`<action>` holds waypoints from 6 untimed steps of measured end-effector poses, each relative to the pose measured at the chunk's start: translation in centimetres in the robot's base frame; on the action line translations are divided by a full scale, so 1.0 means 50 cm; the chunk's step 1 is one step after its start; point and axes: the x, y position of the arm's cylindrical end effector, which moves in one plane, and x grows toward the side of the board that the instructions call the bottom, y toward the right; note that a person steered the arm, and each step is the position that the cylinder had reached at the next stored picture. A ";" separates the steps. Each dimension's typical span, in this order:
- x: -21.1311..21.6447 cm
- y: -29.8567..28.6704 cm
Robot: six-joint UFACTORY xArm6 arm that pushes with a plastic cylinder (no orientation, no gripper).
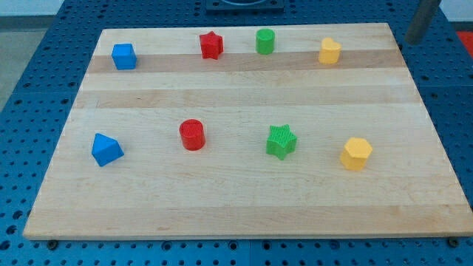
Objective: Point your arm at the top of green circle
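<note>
The green circle (265, 41) is set near the table's (236, 199) top edge, between the red star (211, 45) and a yellow block (329, 52). My tip is in view near the top-right corner, well apart from the circle. No pincer is fitted; its state cannot be told.

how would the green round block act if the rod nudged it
The green round block stands upright on its flat end, so it would probably slide across the smooth wooden board rather than roll. It looks like stiff plastic and likely light. My tip sits well to its right.
</note>
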 end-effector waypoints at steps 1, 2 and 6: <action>-0.019 -0.103; -0.032 -0.175; -0.088 -0.396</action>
